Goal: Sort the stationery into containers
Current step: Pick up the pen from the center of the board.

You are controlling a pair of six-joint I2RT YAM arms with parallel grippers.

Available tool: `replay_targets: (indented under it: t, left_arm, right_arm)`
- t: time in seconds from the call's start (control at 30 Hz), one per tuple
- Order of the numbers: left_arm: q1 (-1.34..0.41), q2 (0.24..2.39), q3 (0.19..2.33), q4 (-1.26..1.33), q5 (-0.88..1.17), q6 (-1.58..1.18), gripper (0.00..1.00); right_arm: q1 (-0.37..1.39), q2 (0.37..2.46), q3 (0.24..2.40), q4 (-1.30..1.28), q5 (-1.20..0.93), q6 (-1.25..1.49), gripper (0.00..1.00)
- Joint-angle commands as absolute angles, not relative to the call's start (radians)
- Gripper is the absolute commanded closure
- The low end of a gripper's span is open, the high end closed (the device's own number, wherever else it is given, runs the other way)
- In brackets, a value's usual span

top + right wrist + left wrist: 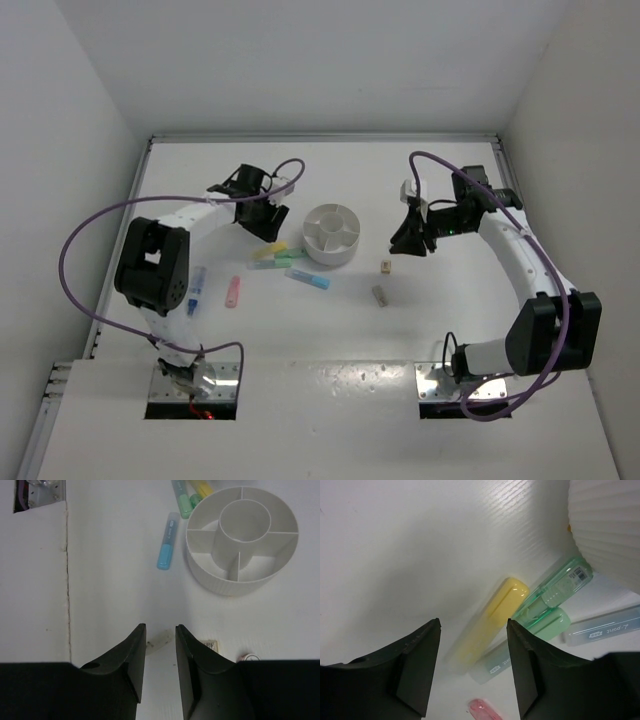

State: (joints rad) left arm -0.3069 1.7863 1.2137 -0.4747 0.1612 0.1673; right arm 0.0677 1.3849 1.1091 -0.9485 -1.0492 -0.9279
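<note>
Top external: a white surface (pixel 330 325), enclosed by plain white walls (pixel 330 70), is seen bearing a round white plastic organiser (pixel 331 235), with short pastel markers (pixel 285 258) lying beside it. The left end effector (pixel 473 625) and right end effector (pixel 160 627) are held apart.

organiser (pixel 610 525): cropped right | pink marker (pixel 482 711): cut off at bottom

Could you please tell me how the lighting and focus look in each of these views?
Top external: even, soft light, all sharp. Left wrist: a broad grey shadow darkens the table left of the yellow marker. Right wrist: the organiser is crisp and bright.
</note>
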Motion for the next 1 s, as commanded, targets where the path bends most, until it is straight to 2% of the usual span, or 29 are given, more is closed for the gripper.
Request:
replay_targets:
  t: [0.0,0.37,0.97]
  left_arm:
    - [-0.285,1.799,1.221,-0.448,0.23,0.207,0.39]
    - [-0.324,1.804,1.173,-0.457,0.291,0.225,0.47]
    - [-0.359,1.864,1.173,-0.454,0.152,0.204,0.45]
  right_arm:
    - [0.063,1.365,1.14,-0.959,-1.127,-0.983,0.69]
    - [0.063,1.374,1.14,-0.977,-1.127,-1.002,0.67]
    - [0.063,1.384,1.149,-1.026,-1.127,-1.062,0.67]
